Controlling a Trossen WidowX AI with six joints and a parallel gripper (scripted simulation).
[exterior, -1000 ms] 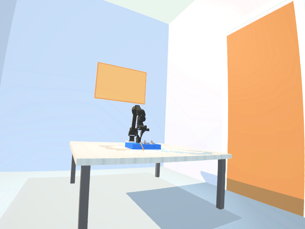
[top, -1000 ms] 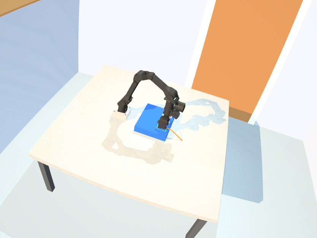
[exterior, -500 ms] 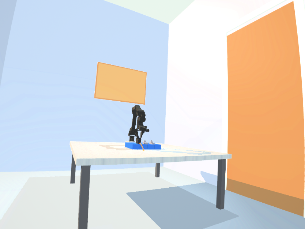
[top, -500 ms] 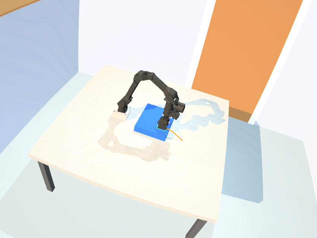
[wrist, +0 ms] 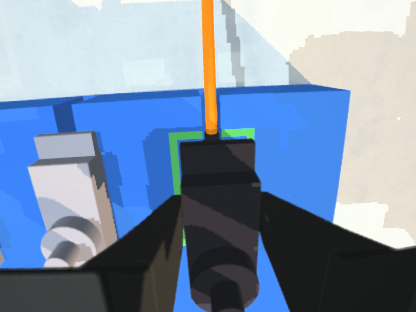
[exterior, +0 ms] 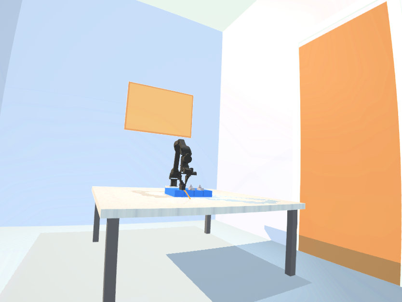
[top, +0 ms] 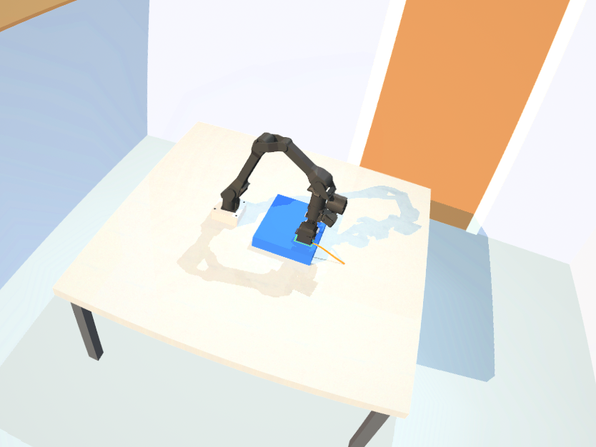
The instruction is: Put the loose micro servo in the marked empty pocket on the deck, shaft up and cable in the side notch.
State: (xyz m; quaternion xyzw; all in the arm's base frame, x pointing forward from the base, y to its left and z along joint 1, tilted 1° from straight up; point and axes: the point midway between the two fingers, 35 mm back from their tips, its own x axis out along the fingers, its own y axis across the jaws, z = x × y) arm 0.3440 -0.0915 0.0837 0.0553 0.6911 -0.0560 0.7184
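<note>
A grey servo (wrist: 70, 200) sits seated in the blue deck (wrist: 295, 150) at left. Right of it, the gripper (wrist: 220, 220) pinches the dark servo (wrist: 220, 200) over the green-marked pocket (wrist: 175, 160), its orange cable (wrist: 209, 65) running out across the counter (wrist: 370, 125).

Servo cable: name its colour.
Orange; the cable shows best in the wrist view, running from the dark servo.
</note>
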